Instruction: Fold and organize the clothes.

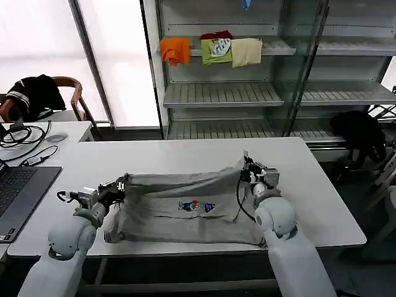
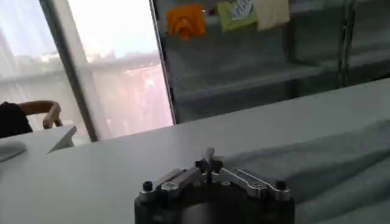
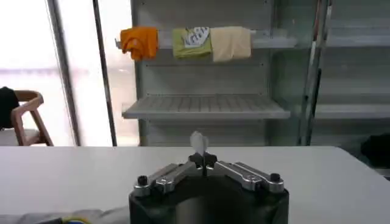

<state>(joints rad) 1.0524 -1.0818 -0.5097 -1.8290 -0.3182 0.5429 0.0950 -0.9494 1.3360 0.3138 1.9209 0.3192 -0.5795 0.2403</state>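
A light grey shirt [image 1: 185,207] with a small multicoloured chest print lies spread on the white table [image 1: 185,154], partly doubled over. My left gripper [image 1: 121,184] is shut on the shirt's far left corner. My right gripper [image 1: 247,167] is shut on its far right corner. In the left wrist view the gripper [image 2: 209,163] pinches a small tip of grey cloth, and the shirt [image 2: 341,164] runs off to one side. In the right wrist view the gripper [image 3: 203,159] holds a pale tuft of cloth, with a strip of the shirt [image 3: 49,217] at the frame's lower edge.
A laptop [image 1: 18,192], cables [image 1: 25,133] and a mouse [image 1: 55,137] sit on the desk at the left. A chair [image 1: 71,93] carries a black garment. Behind the table a shelf [image 1: 223,93] holds orange, green and yellow cloths. Another black garment [image 1: 359,133] is at the right.
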